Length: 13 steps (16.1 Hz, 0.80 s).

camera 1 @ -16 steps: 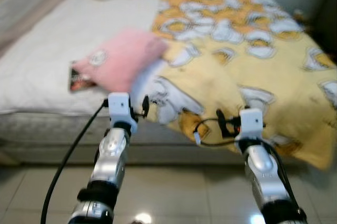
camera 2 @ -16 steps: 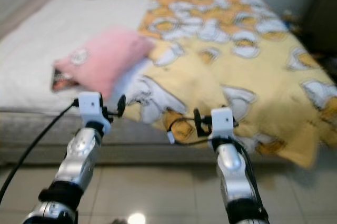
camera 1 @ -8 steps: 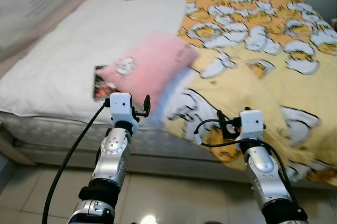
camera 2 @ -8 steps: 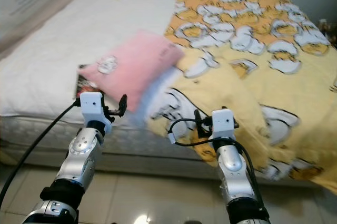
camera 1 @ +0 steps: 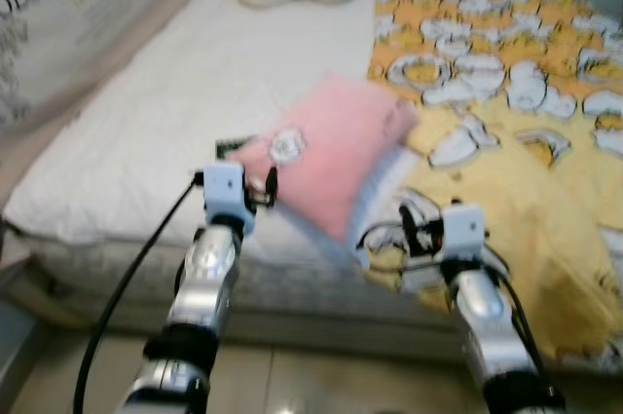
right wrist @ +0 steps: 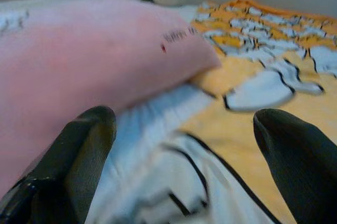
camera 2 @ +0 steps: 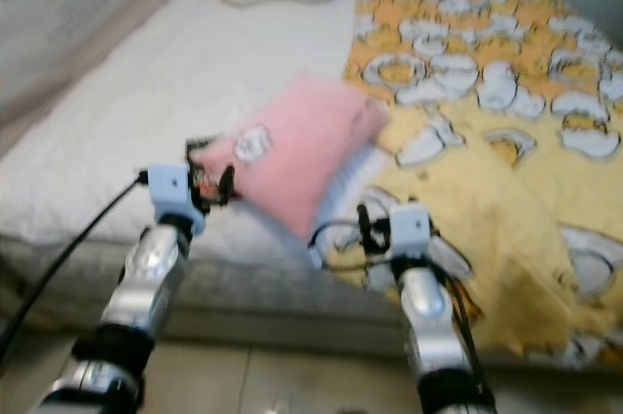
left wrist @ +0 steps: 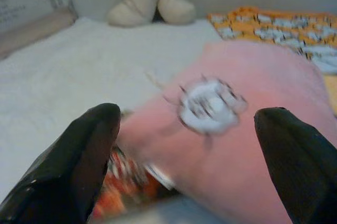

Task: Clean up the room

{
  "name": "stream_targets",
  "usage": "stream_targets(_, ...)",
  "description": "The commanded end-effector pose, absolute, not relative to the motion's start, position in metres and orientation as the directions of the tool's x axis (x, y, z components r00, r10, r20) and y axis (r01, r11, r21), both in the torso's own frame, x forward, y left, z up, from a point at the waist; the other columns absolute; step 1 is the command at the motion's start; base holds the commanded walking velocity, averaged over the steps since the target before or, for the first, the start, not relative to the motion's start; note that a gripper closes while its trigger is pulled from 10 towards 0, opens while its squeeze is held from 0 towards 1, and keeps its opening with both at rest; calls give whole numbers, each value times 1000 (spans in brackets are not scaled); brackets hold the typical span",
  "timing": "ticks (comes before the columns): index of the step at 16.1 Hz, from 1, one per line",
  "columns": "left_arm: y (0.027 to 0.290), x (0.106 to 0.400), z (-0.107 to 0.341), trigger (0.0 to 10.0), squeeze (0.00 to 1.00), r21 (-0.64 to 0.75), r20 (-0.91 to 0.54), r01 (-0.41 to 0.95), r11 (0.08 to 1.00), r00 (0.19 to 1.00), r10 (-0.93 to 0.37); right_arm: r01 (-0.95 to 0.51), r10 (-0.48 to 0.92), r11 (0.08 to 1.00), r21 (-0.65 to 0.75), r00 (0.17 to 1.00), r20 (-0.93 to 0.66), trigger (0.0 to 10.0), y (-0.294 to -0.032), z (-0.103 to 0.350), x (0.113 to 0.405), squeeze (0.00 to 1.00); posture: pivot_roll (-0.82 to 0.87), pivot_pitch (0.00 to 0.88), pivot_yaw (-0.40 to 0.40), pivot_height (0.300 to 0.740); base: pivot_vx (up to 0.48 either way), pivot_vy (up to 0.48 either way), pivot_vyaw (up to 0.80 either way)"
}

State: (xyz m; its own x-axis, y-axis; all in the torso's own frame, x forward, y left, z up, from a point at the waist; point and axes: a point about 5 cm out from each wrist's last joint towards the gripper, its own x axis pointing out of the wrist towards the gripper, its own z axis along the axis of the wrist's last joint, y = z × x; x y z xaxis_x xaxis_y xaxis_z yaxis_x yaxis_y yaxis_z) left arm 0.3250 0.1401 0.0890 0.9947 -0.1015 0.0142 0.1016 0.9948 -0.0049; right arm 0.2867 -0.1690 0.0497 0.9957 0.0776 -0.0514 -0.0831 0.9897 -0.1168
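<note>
I am closing on the bed (camera 1: 127, 141), the pink pillow (camera 1: 331, 156) by its front edge looming nearer than a second ago, left end effector (left wrist: 197, 153) and right end effector (right wrist: 184, 153) both spread wide, holding nothing.

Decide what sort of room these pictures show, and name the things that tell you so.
Most likely a bedroom: a bed with a white sheet, a pink pillow lying on it, and a yellow patterned blanket spread beside the pillow.
</note>
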Motion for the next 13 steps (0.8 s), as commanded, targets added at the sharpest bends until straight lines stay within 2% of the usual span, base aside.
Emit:
stream_targets(1, 146, 325, 88, 10000, 0, 6, 5, 84, 996, 996, -84, -98, 93, 988, -116, 995, -47, 10000, -163, 49, 286, 0, -168, 0, 55, 740, 480, 0, 0)
stream_targets(3, 145, 326, 89, 10000, 0, 7, 8, 85, 996, 996, -85, -95, 90, 988, -119, 995, -46, 10000, -164, 49, 285, 0, -168, 0, 54, 740, 480, 0, 0)
stream_targets(5, 138, 332, 111, 10000, 0, 44, 107, 107, 993, 988, -111, -41, 45, 992, -122, 998, 34, 10000, -171, 64, 287, 0, -168, 0, 51, 740, 480, 0, -763)
stream_targets(7, 138, 340, 126, 10000, 0, 40, 145, 109, 993, 983, -113, -45, 54, 993, -110, 995, 79, 10000, -172, 72, 289, 0, -172, 0, 53, 740, 480, 0, -750)
stream_targets(8, 148, 354, 136, 10000, 0, 70, 115, 26, 997, 993, -34, -44, 44, 999, -24, 998, 36, 10000, -172, 72, 292, 0, -178, 0, 56, 740, 480, 0, 0)
stream_targets(10, 159, 365, 147, 10000, 0, 59, 88, 0, 998, 996, -5, -54, 55, 994, 98, 998, -8, 10000, -169, 76, 295, 0, -183, 0, 61, 740, 0, 0, 0)
stream_targets(11, 172, 373, 163, 10000, 0, 69, 84, -2, 998, 996, -4, -48, 54, 992, 117, 997, -54, 10000, -168, 83, 297, 0, -185, 0, 62, 740, 0, 0, 0)
stream_targets(13, 184, 381, 193, 10000, 0, 159, 4, 79, 984, 997, -81, 74, -67, 997, 15, 962, -264, 10000, -181, 92, 289, 0, -190, 0, 63, 740, 0, 0, 0)
